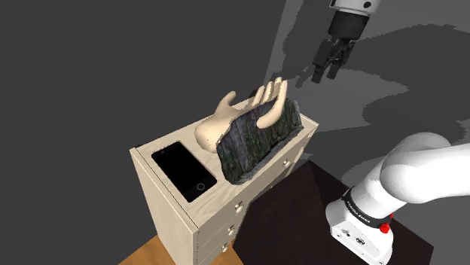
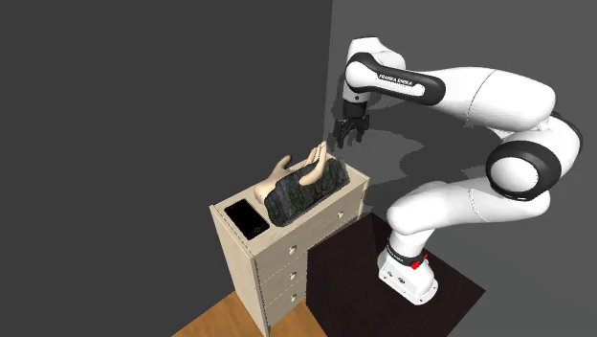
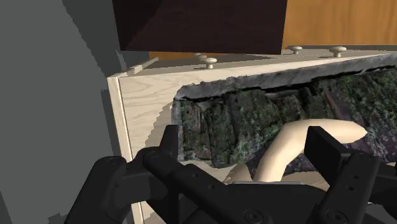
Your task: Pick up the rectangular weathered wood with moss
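White capitals reading FRANKA EMIKA (image 2: 398,79) stand on the dark band of the arm (image 2: 483,93), on its upper link, in the second exterior view. A black ring (image 1: 358,216) at the arm's base carries pale marks too small to read.

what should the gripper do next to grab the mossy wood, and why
Probably descend toward the mossy wood: the open gripper hangs above it, touching nothing, and a hand model lies against the wood, so aim clear of it.
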`<action>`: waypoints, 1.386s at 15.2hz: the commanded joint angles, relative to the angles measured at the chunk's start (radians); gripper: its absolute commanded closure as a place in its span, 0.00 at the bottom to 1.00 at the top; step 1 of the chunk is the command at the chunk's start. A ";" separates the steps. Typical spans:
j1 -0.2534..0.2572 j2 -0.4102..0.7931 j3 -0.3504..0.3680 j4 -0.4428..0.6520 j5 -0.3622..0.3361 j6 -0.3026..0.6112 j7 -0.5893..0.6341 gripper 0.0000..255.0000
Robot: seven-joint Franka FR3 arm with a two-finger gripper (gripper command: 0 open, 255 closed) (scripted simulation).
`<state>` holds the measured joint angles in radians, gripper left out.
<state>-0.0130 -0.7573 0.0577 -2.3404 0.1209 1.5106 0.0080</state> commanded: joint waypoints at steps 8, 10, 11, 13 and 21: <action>-0.208 0.324 0.419 0.273 0.020 -0.167 0.924 0.00; -0.266 0.471 0.517 0.377 0.006 -0.216 1.205 0.00; -0.289 0.551 0.558 0.430 -0.005 -0.239 1.349 0.00; -0.315 0.718 0.614 0.532 -0.030 -0.281 1.639 0.00; -0.301 0.755 0.608 0.455 -0.039 -0.188 1.686 0.00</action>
<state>-0.3145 -0.0152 0.6653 -1.8578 0.0805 1.3208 1.6937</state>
